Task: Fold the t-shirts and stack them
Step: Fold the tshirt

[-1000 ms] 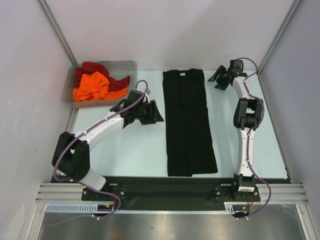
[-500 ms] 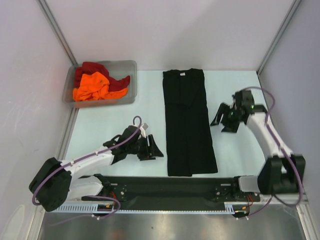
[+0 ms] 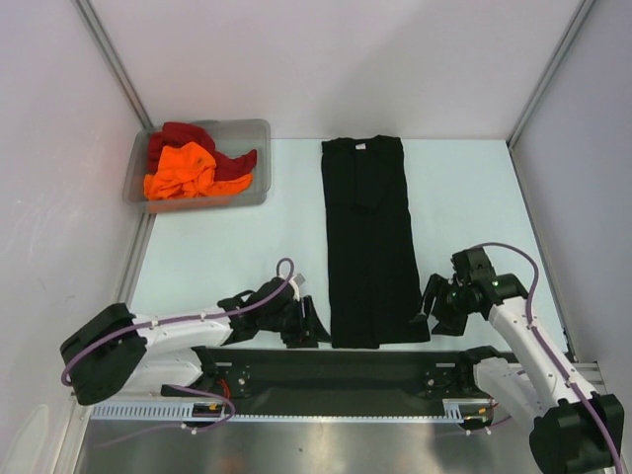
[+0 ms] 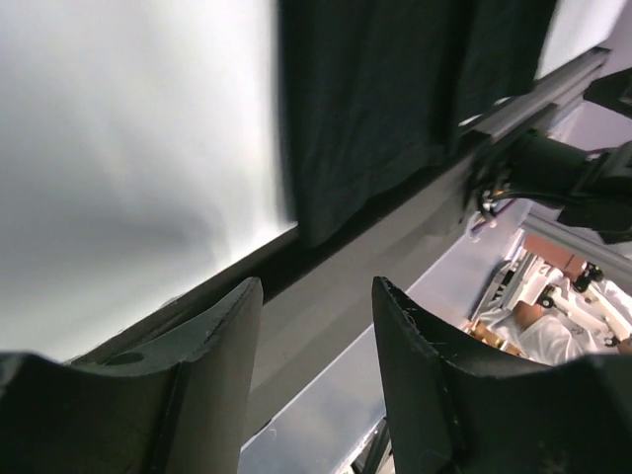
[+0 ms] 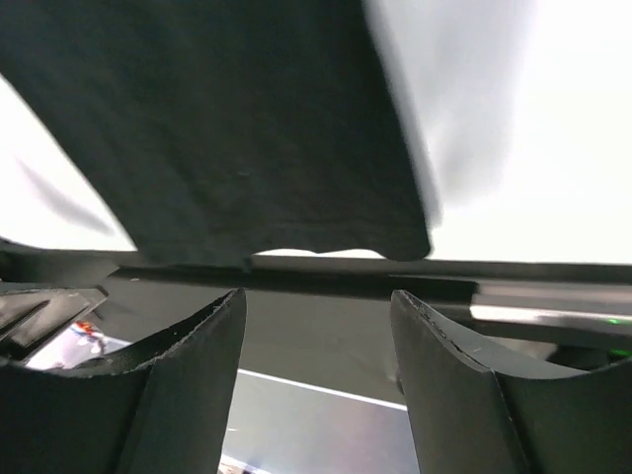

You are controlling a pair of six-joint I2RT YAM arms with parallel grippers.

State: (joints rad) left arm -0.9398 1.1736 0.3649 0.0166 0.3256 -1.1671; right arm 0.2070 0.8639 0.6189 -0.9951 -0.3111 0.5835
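The black shirt [image 3: 373,242] is lying flat in the middle of the counter [image 3: 227,247], folded lengthwise into a long narrow strip running from the upper centre of the top view down toward the bottom. Its collar, with a small pale label, is sitting at the upper end, the sleeves are lying tucked in over the body, and the strip is widening slightly toward the hem. The hem is reaching the dark strip [image 3: 326,360] along the counter's lower edge. The cloth is looking smooth, with only a faint ripple along the hem in the right wrist view. The orange shirt [image 3: 180,170] is lying crumpled in the bin [image 3: 259,126] at the upper left, with the red shirt [image 3: 183,133] bunched behind and beside it. The left fingers [image 4: 222,365] are standing apart just left of the hem's lower left corner, holding nothing. The right fingers [image 5: 202,375] are standing apart just right of the hem's lower right corner, also gripping nothing. Both wrist views are showing the hem's corners beyond the parted fingers, not between them.
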